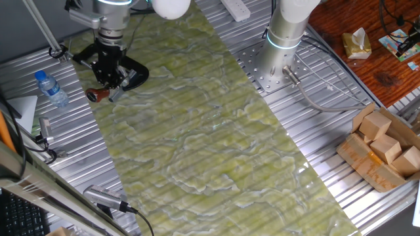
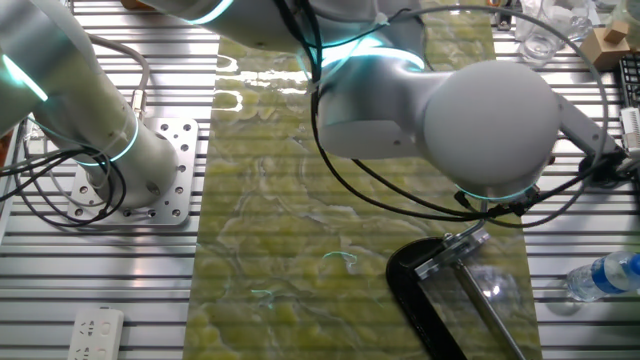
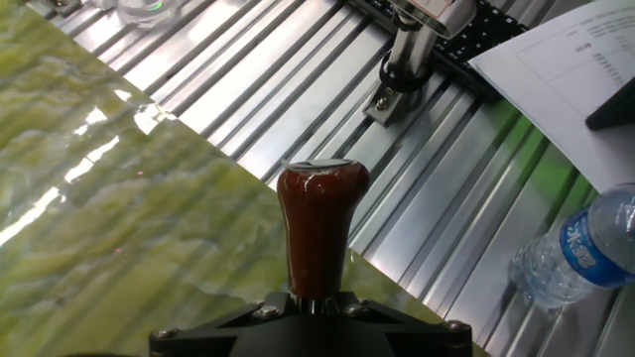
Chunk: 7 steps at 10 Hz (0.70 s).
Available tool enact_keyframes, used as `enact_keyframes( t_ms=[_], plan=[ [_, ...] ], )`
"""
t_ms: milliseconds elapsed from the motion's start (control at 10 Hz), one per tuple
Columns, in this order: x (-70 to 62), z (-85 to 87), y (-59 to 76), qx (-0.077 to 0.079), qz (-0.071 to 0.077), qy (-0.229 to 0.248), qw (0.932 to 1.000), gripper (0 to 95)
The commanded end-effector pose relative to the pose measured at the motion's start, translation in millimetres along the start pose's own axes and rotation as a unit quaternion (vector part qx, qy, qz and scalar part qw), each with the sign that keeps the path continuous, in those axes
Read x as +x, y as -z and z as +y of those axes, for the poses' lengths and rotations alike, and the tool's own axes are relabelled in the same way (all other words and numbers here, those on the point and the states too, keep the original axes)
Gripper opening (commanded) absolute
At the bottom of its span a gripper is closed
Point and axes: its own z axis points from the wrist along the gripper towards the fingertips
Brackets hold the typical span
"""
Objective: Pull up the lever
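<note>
The lever's dark-red knob point(image 3: 319, 223) fills the middle of the hand view and sticks out straight ahead from between my black jaws. My gripper point(image 3: 316, 303) looks shut on the lever's thin arm just behind the knob. In one fixed view my gripper point(image 1: 109, 80) stands over the black C-shaped clamp point(image 1: 134, 75) at the far left edge of the green mat, with the knob point(image 1: 96, 95) poking out low to the left. In the other fixed view my arm hides the gripper and knob; only the clamp point(image 2: 415, 290) and its long silver rod point(image 2: 492, 315) show.
A water bottle point(image 1: 51, 88) stands on the slatted metal table left of the clamp; it also shows in the hand view point(image 3: 575, 248). White paper point(image 3: 561, 64) and a metal post point(image 3: 407, 55) lie beyond the knob. A box of wooden blocks point(image 1: 384, 147) sits far right.
</note>
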Motion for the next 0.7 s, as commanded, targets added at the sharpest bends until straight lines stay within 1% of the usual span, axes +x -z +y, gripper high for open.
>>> enact_keyframes(
  t_ms=[100, 200, 300, 500, 600, 700],
  plan=[
    [-1.9, -2.3, 21.4, -0.009, -0.015, -0.005, 0.9998, 0.0],
    [-2.5, -1.1, 23.5, -0.009, -0.02, -0.008, 0.9997, 0.0],
    [-3.2, 0.5, 26.1, -0.001, -0.022, -0.009, 0.9997, 0.0],
    [-1.9, 1.5, 29.9, 0.007, -0.022, -0.007, 0.9997, 0.0],
    [-0.4, 0.4, 31.0, 0.009, -0.021, -0.006, 0.9997, 0.0],
    [0.6, -0.3, 31.9, 0.006, -0.023, -0.006, 0.9997, 0.0]
  ],
)
